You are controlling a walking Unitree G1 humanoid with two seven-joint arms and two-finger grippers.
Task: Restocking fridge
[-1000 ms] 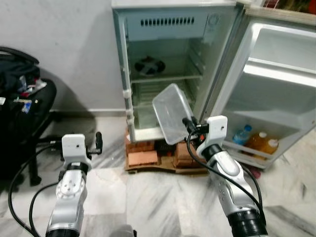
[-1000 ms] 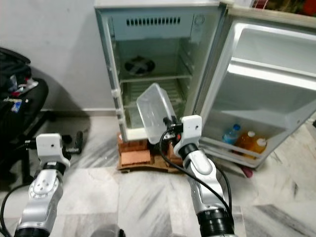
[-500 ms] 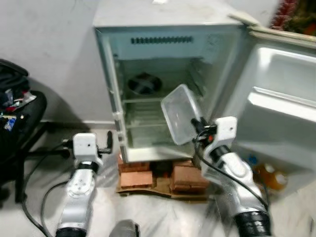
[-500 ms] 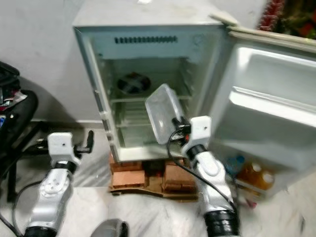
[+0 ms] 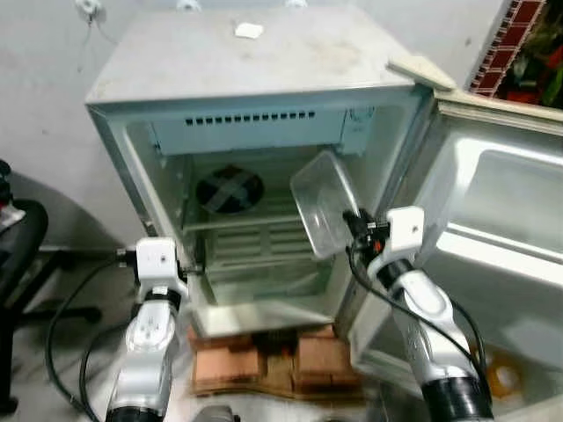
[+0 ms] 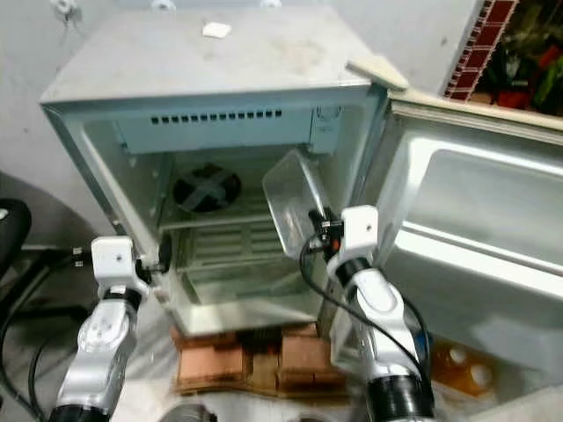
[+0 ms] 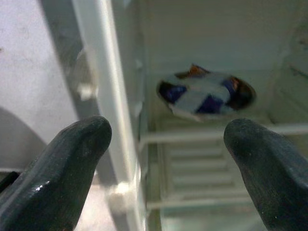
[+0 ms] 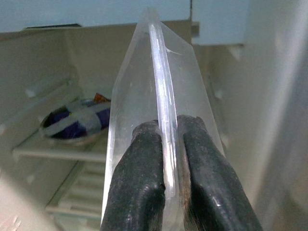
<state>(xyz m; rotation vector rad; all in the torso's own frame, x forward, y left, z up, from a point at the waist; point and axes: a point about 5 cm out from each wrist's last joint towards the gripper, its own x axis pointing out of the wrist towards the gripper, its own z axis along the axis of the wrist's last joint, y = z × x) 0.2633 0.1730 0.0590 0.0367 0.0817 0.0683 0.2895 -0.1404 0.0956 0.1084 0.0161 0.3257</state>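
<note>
Grey wall (image 5: 53, 105); brick stack (image 5: 264, 360) underneath.

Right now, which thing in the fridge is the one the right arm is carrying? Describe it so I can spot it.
Start at the open fridge on its brick base. In front of its right side, level with the upper wire shelf, the right gripper pinches a clear plastic container by its rim. It is see-through, empty and tilted on edge, unlike the round dark foil-covered bowl resting on that shelf.
</note>
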